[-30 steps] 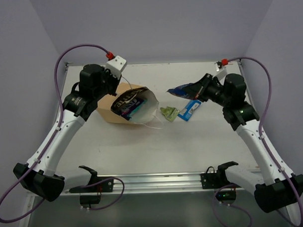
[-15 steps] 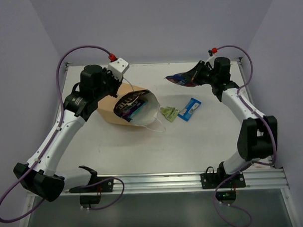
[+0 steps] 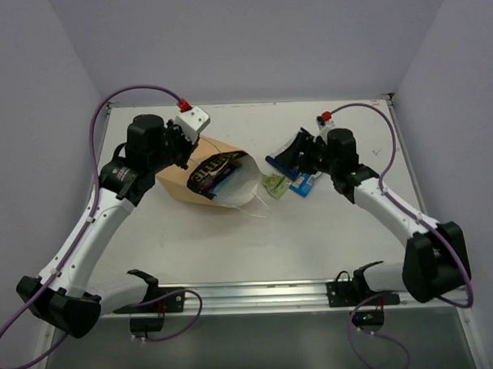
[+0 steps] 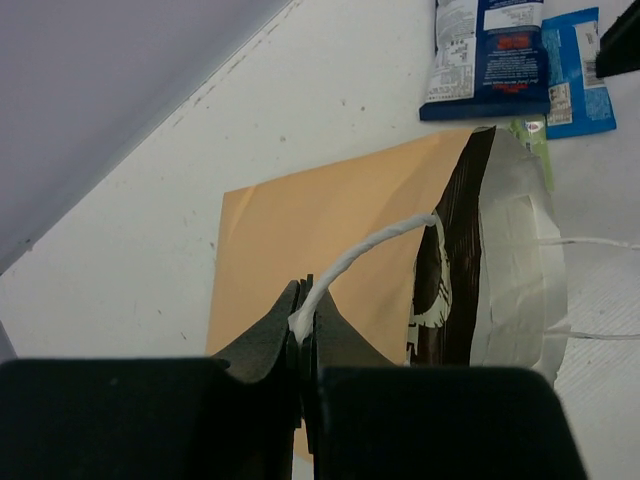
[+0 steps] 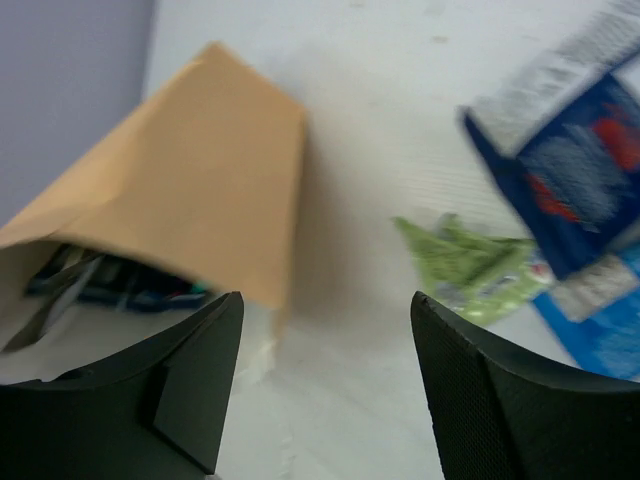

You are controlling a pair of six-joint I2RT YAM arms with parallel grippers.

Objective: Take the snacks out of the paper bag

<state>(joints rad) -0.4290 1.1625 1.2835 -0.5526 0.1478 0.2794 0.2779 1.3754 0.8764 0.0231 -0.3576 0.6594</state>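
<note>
The tan paper bag [image 3: 184,177] lies on its side, its white-lined mouth facing right. My left gripper [image 4: 303,318] is shut on its white string handle [image 4: 372,245] and holds it up. A brown packet [image 4: 452,250] and bluish packets [image 5: 120,285] show inside the mouth. To the right of the bag, a dark-blue chip bag [image 4: 487,58], a blue-white packet [image 4: 582,72] and a green wrapper [image 5: 470,265] lie on the table. My right gripper [image 5: 325,300] hovers open above the dark-blue chip bag, with nothing between its fingers.
The white table [image 3: 232,250] ends at a metal rail [image 3: 258,293] along the near edge. Lilac walls [image 3: 250,47] close in the back and both sides. A second string handle [image 3: 255,207] trails on the table at the bag's mouth.
My right arm carried the dark-blue chip bag from the back right to the middle, opened and let it go beside the green wrapper. The left gripper kept its hold on the handle.
</note>
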